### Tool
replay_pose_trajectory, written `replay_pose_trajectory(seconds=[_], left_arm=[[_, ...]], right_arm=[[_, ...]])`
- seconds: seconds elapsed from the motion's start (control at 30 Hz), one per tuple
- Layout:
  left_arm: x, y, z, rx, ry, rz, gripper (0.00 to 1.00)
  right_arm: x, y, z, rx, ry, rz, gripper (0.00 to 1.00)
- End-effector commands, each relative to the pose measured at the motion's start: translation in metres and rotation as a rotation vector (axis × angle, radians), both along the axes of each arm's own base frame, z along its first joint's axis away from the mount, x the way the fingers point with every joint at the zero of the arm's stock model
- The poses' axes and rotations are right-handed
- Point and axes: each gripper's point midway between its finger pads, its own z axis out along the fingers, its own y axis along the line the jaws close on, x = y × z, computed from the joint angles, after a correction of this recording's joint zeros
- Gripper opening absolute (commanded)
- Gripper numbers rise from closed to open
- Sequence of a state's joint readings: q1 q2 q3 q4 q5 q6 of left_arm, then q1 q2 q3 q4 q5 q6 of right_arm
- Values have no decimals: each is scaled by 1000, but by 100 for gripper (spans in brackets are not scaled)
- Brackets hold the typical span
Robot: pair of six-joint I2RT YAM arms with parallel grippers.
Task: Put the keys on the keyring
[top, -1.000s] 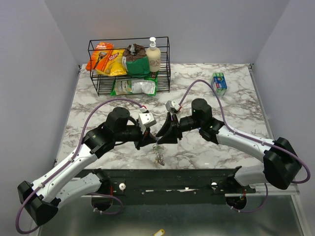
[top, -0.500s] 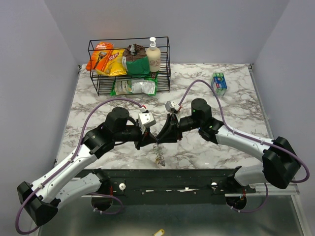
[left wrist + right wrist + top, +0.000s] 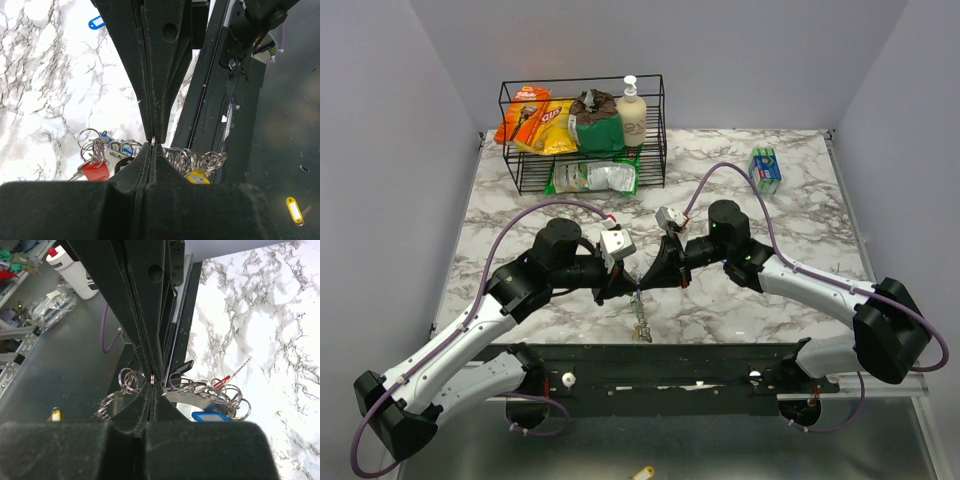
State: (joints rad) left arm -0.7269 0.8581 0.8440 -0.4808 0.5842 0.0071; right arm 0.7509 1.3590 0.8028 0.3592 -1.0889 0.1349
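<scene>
Both grippers meet tip to tip above the table's near edge. The left gripper [image 3: 626,290] [image 3: 153,143] is shut, with a bit of the thin silvery keyring [image 3: 172,149] pinched at its tips. Facing it, the right gripper [image 3: 644,284] [image 3: 152,382] is also shut on the keyring [image 3: 200,390]. The keys [image 3: 641,322] hang below the tips in a bunch on several small split rings. A red tag [image 3: 95,171] and a yellow tag [image 3: 198,176] show in the left wrist view. A blue tag [image 3: 212,416] and a red-headed key [image 3: 223,382] show in the right wrist view.
At the back left stands a black wire rack [image 3: 582,135] holding snack bags and a bottle. A blue-green box [image 3: 766,168] lies at the back right. A loose blue tag [image 3: 95,22] lies on the marble. The black front rail [image 3: 670,365] runs under the bunch. A yellow tag [image 3: 294,209] lies on the floor.
The right gripper's jaws have closed onto the ring. The hanging bunch has shifted slightly down and left. The left arm holds as before.
</scene>
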Motion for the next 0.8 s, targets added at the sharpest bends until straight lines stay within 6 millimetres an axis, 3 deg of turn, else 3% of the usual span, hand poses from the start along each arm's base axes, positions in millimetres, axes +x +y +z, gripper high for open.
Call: replay_pose_trajectory(seconds=[0.0, 0.2, 0.23, 0.43, 0.57, 0.63, 0.7, 0.77], left_arm=[[3, -9, 43, -114, -96, -20, 0], [16, -10, 61, -163, -132, 56, 28], [23, -9, 65, -173, -150, 93, 35], [55, 3, 69, -187, -173, 296, 56], [70, 18, 74, -213, -168, 393, 60], [71, 23, 87, -272, -190, 381, 61], [58, 24, 97, -347, -186, 321, 66], [59, 32, 107, -409, -202, 327, 68]], right_arm=[[0, 3, 6, 16, -24, 5, 1], [10, 6, 20, 55, -29, -75, 1], [12, 7, 26, 81, -47, -84, 1], [13, 6, 46, 154, -60, -118, 1], [18, 7, 53, 166, -68, -150, 1], [21, 7, 53, 168, -69, -168, 1], [24, 8, 53, 169, -70, -188, 1], [28, 8, 53, 170, -70, -208, 1]])
